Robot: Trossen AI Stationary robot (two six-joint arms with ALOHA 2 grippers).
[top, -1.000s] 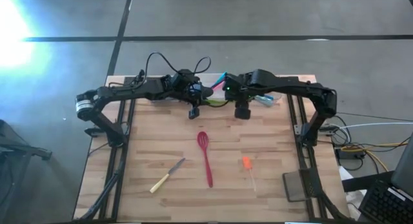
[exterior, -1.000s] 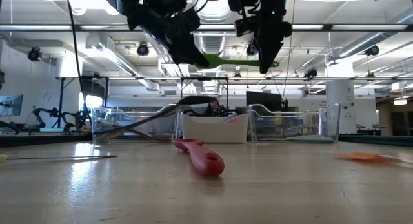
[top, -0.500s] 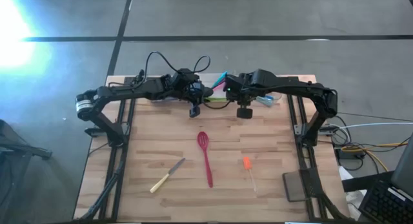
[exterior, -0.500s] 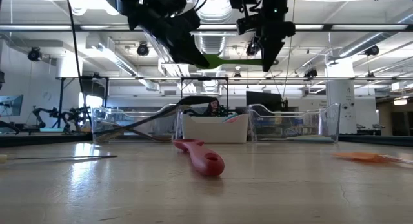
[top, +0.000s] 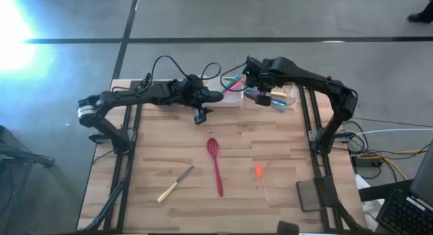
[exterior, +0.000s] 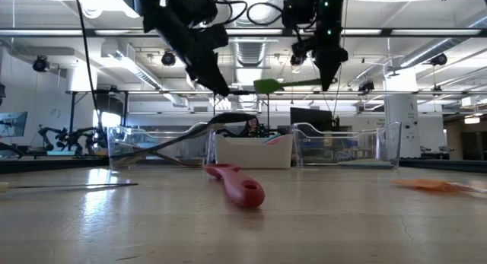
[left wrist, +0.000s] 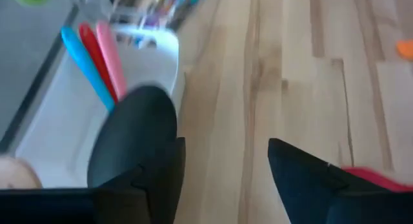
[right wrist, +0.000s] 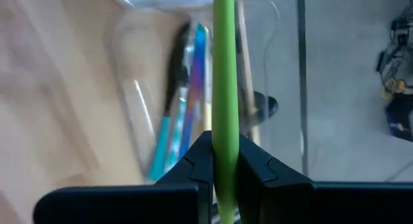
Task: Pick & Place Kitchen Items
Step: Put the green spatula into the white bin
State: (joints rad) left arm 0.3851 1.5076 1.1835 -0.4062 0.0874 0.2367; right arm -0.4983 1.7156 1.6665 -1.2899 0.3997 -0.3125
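The right pincer hung above the far edge of the desk, closed on the handle of a green spatula that stuck out level toward the left arm. In the right wrist view the green handle ran straight up between the two dark fingers, over a clear plastic tray with teal and blue utensils lying in it.

The left pincer stood open and empty beside it, also over the far edge, next to the white tray; blue, red and pink handles lay in that tray.

On the bare desk, a red slotted spoon lay near the middle, its handle running toward the near edge. A wooden-handled knife lay toward the near left corner, and an orange-headed utensil lay well apart from both, toward the near right corner.
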